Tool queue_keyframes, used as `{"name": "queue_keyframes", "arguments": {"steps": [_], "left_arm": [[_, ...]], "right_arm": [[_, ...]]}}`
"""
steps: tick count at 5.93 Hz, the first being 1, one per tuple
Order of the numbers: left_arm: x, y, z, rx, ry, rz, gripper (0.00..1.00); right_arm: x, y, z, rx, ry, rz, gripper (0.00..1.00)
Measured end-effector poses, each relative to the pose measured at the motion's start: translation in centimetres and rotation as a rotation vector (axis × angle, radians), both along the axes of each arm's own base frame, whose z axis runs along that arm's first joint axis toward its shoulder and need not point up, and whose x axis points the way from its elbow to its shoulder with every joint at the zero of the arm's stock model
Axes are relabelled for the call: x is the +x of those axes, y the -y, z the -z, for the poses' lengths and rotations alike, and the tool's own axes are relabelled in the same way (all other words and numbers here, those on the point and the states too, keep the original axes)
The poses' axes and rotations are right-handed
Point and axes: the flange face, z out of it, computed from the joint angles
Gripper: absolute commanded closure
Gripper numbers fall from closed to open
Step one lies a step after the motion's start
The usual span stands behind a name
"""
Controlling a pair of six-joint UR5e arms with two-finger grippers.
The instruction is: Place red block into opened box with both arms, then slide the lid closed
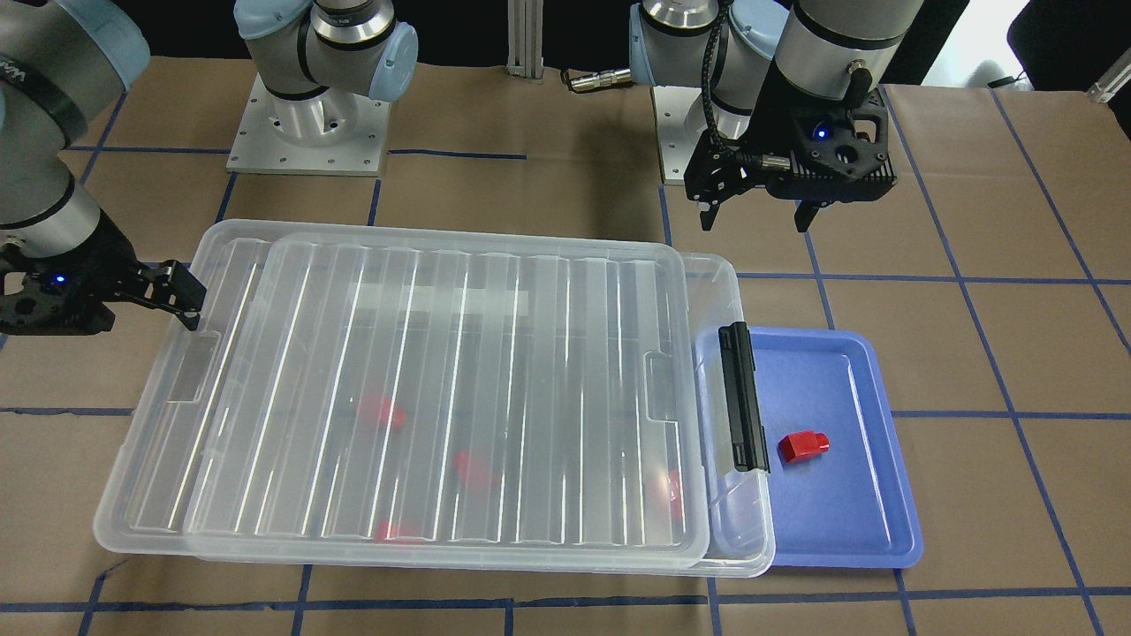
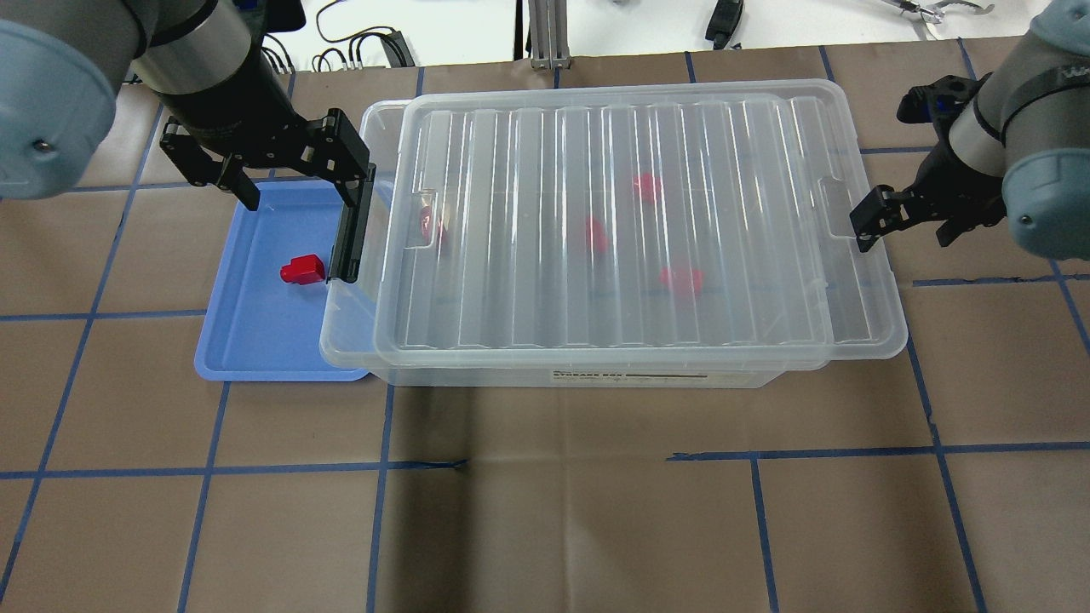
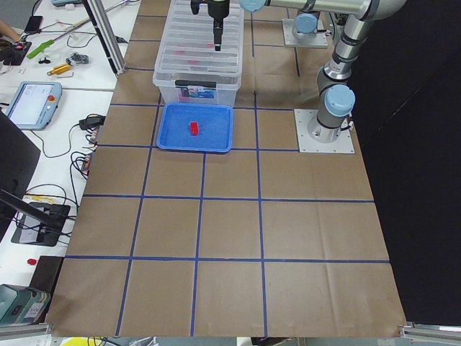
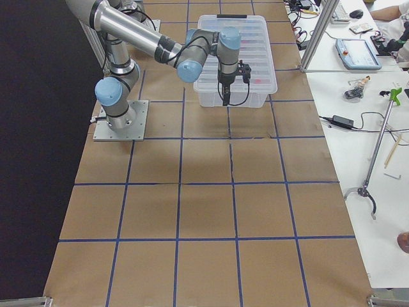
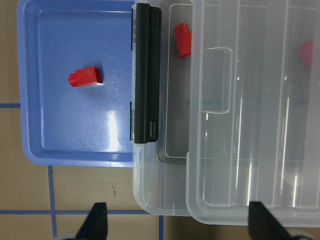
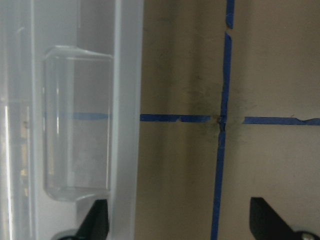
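Note:
One red block [image 1: 802, 445] [image 2: 302, 271] [image 5: 85, 77] lies on its side in the blue tray [image 1: 848, 530]. The clear box [image 1: 742, 530] [image 2: 349, 340] holds several alike red pieces under the ribbed lid [image 1: 442, 389] [image 2: 613, 221]. The lid sits shifted toward my right arm, leaving a narrow gap by the black latch bar [image 1: 740, 408] [image 5: 146, 75]. My left gripper [image 1: 756, 216] [image 2: 298, 179] [image 5: 180, 222] hangs open and empty above the tray's far edge and the latch end. My right gripper [image 1: 181, 300] [image 2: 907, 228] [image 6: 180, 222] stands open at the opposite short end, one finger over the rim.
The blue tray [image 2: 255, 340] abuts the box's latch end. Blue tape lines grid the brown table cover. Both arm bases [image 1: 309, 132] stand behind the box. Benches with cables, tools and a tablet [image 3: 32, 101] run along the table's side opposite the arm bases.

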Motion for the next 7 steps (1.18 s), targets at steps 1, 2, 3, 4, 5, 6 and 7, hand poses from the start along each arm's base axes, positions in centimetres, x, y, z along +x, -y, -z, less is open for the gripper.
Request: {"name": "queue_keyframes", "arguments": {"steps": [1, 2, 3, 4, 5, 6, 7], "left_arm": [[0.0, 0.0, 0.0, 0.000, 0.000, 0.000, 0.01], [0.0, 0.0, 0.0, 0.000, 0.000, 0.001, 0.01], [0.0, 0.0, 0.0, 0.000, -0.001, 0.002, 0.01], [-0.1, 0.0, 0.0, 0.001, -0.001, 0.003, 0.01], [-0.1, 0.0, 0.1, 0.001, -0.001, 0.005, 0.01], [0.0, 0.0, 0.1, 0.001, -0.001, 0.013, 0.01], [0.2, 0.1, 0.1, 0.002, 0.002, 0.079, 0.01]], "right_arm": [[-2.5, -0.2, -0.1, 0.001, -0.013, -0.006, 0.00], [-4.8, -0.6, -0.2, 0.005, -0.026, -0.003, 0.00], [-6.9, -1.0, -0.3, 0.009, -0.032, -0.003, 0.00], [-8.8, -1.4, -0.3, 0.011, -0.035, -0.004, 0.00], [-10.4, -1.9, -0.3, 0.012, -0.037, 0.007, 0.00], [-11.9, -2.3, -0.4, 0.013, -0.038, 0.026, 0.00], [-13.0, -2.6, -0.7, 0.012, -0.047, 0.038, 0.00]]}}
